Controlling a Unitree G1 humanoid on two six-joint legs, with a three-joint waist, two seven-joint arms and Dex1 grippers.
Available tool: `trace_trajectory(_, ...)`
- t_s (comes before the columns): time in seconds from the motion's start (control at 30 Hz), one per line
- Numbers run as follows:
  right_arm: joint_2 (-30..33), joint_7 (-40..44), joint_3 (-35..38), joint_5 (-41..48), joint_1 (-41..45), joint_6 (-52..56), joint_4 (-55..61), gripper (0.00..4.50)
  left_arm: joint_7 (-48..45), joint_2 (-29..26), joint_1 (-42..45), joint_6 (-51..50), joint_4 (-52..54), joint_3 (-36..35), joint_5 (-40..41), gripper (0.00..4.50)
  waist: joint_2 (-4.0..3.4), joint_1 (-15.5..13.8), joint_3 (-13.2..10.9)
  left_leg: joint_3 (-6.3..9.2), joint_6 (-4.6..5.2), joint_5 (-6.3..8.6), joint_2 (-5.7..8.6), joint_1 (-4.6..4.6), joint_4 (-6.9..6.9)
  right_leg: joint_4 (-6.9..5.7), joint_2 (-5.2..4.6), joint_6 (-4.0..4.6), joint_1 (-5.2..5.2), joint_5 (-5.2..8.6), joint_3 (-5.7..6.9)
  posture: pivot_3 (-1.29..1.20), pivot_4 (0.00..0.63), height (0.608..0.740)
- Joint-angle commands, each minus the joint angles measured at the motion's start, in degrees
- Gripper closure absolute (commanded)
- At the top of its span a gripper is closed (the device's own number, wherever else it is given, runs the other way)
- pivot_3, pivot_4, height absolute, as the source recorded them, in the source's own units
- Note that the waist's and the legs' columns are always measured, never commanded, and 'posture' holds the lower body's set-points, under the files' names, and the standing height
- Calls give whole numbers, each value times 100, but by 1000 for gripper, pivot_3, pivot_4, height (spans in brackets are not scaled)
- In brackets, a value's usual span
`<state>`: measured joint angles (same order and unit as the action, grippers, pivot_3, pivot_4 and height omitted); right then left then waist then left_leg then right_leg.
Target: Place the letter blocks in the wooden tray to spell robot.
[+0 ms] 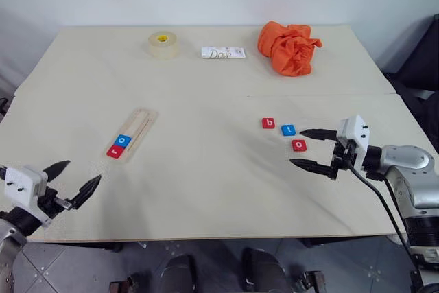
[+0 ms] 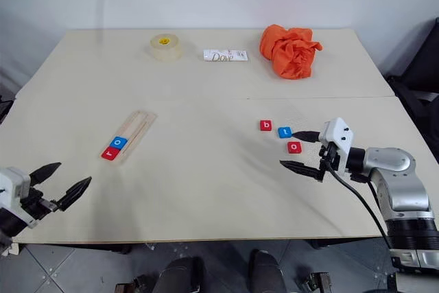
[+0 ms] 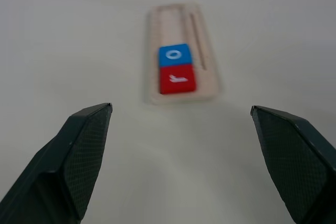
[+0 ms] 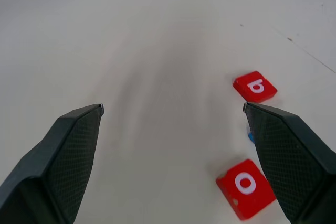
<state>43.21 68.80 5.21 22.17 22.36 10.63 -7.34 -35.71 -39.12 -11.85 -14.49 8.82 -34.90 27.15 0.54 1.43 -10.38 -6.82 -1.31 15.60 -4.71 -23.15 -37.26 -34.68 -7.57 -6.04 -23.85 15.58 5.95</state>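
Pale wood marks the long narrow grooved tray (image 1: 132,133), whose near end holds the red r tile (image 1: 114,151) and blue o tile (image 1: 123,140). Well right of it lie the red b (image 1: 268,123), blue t (image 1: 288,130) and red o (image 1: 299,145). Both the left gripper (image 1: 74,182) and right gripper (image 1: 310,149) gape wide and empty. The tiles look light, stiff and thin; pinch opposite edges.

From the head, our two eye views look forward and down over the whole table (image 1: 206,169), sharing nearly the same scene. Our left wrist view faces the wooden tray (image 3: 181,51) closely. Our right wrist view looks low along the table, near three letter blocks (image 4: 245,187).
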Motion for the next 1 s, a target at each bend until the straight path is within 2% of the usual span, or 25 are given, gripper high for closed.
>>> trace_trajectory(0.03, -69, 56, -26, 54, 183, -39, -1, 32, 419, -222, 464, -720, 289, 170, 43, 0, 0, 4, 0, 0, 0, -1, 0, 0, -2, -5, 0, 0, 0, 0, 0, 0, 150, 740)
trace_trajectory(0.17, -111, 106, -77, 46, 184, -42, 47, 32, 677, -373, 1182, -1399, 80, 627, -102, 0, 0, 4, 0, -4, -2, -1, 2, 1, -1, -8, 0, 0, -1, 0, -3, 0, 150, 740)
trace_trajectory(0.37, -63, 135, -46, 96, 77, -7, 180, 32, 758, -477, 1825, -1939, -449, 1132, -338, 0, 0, 17, 0, -12, -5, -2, 1, -1, 0, -27, 5, 1, -9, 1, -7, 0, 150, 740)
trace_trajectory(0.67, -2, 120, -10, 95, -136, 54, 357, 32, 583, -407, 2398, -1746, -1285, 1714, -734, 0, 1, 2, 0, -14, -32, -18, 1, -1, -2, -24, 4, 2, -14, 1, -12, 0, 150, 740)
trace_trajectory(1.0, -3, 69, 32, 96, -149, 75, 389, 32, 424, -371, 2586, -1966, -1467, 2003, -847, 0, 1, 3, 0, -15, -38, -21, 1, -1, -3, -28, 4, 2, -15, 1, -13, 0, 150, 740)
